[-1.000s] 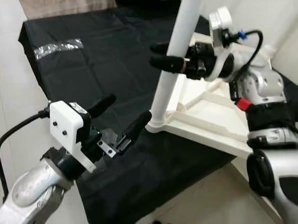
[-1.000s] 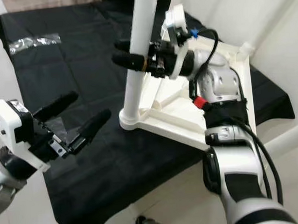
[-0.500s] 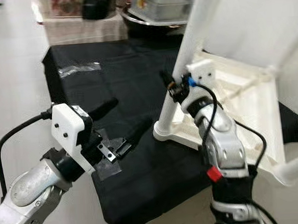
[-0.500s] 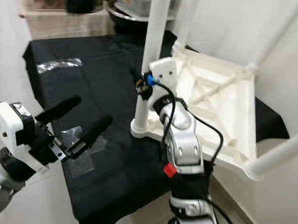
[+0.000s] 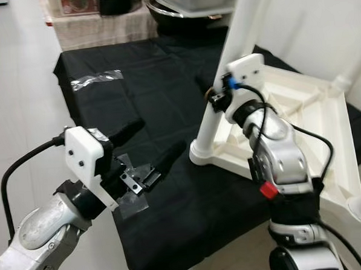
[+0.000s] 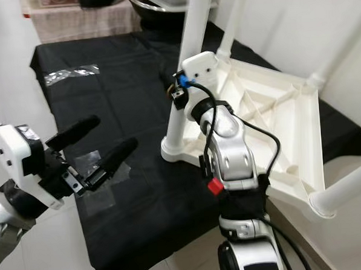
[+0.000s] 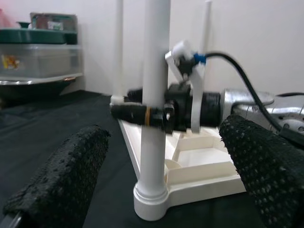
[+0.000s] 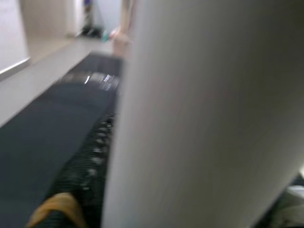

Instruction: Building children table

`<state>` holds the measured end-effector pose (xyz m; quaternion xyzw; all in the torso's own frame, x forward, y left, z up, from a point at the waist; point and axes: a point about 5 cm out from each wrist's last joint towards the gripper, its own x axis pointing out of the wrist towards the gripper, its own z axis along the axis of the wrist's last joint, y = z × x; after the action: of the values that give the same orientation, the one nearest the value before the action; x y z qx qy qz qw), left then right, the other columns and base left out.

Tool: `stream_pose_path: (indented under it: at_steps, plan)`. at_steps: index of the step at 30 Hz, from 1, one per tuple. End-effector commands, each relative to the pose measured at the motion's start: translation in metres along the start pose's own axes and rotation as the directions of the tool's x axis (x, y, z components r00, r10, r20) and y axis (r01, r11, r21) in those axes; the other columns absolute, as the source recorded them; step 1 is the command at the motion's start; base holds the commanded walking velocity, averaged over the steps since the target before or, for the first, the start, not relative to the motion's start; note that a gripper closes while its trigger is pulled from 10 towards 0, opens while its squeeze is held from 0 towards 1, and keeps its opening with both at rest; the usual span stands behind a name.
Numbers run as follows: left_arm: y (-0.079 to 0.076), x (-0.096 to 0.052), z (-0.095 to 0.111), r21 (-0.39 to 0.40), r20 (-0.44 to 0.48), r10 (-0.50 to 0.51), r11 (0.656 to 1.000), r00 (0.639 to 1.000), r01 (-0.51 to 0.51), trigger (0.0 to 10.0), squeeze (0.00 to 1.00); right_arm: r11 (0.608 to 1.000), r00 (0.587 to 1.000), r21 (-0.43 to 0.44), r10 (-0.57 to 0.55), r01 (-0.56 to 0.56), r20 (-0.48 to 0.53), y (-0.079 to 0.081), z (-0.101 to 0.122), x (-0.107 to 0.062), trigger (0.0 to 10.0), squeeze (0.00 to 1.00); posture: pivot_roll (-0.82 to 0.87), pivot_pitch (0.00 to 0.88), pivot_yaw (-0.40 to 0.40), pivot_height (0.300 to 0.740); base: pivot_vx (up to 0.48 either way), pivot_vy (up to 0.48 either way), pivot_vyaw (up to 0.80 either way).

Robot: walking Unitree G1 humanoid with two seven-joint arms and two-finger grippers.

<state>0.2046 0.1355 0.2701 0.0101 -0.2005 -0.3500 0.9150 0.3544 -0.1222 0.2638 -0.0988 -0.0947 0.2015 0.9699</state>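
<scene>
Lying upside down on the black cloth (image 5: 135, 71), the white table (image 5: 301, 122) points its legs upward. We see the near leg (image 7: 154, 109) standing upright, its long axis vertical, seated in the corner socket of the tabletop. The right gripper (image 7: 130, 111) is clamped around this leg, one black finger on each side, partway up its length. The left gripper (image 5: 151, 145) hovers over the cloth with fingers spread apart, grasping nothing, the leg lying beyond and between its fingertips.
</scene>
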Motion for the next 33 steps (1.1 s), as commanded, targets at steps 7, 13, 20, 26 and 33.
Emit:
stream_pose_path:
  at_steps: [7, 13, 20, 26, 33]
  plan:
    - [-0.002, 0.004, -0.001, -0.012, 0.013, -0.013, 1.0, 1.0, 0.013, 10.0, 0.0, 0.947, 0.947, -0.001, 0.321, -0.321, -0.004, -0.019, 0.002, -0.004, 10.0, 1.0, 0.08, 0.217, -0.143, 0.74, 0.0, 0.0, 0.0]
    - [-0.005, 0.004, -0.001, -0.017, 0.014, -0.017, 1.0, 1.0, 0.017, 10.0, 0.0, 0.875, 0.874, -0.015, 0.481, -0.483, -0.073, -0.036, -0.006, -0.013, 10.0, 1.0, 0.08, 0.238, -0.144, 0.74, 0.0, 0.0, 0.0]
    - [-0.005, 0.004, 0.0, -0.018, 0.013, -0.019, 1.0, 1.0, 0.019, 10.0, 0.0, 0.821, 0.818, 0.001, 0.57, -0.572, -0.071, -0.037, -0.007, -0.012, 10.0, 0.0, 0.09, 0.241, -0.142, 0.74, 0.0, 0.0, 0.0]
    - [-0.006, 0.002, 0.0, -0.02, 0.01, -0.019, 1.0, 1.0, 0.02, 10.0, 0.0, 0.756, 0.756, 0.012, 0.655, -0.655, 0.011, -0.034, 0.003, -0.005, 10.0, 0.0, 0.1, 0.242, -0.14, 0.74, 0.0, 0.0, 0.0]
    - [-0.007, 0.002, 0.001, -0.02, 0.009, -0.02, 1.0, 1.0, 0.02, 10.0, 0.0, 0.754, 0.754, 0.006, 0.657, -0.657, 0.027, -0.04, 0.007, 0.001, 10.0, 0.0, 0.1, 0.243, -0.141, 0.74, 0.0, 0.0, 0.0]
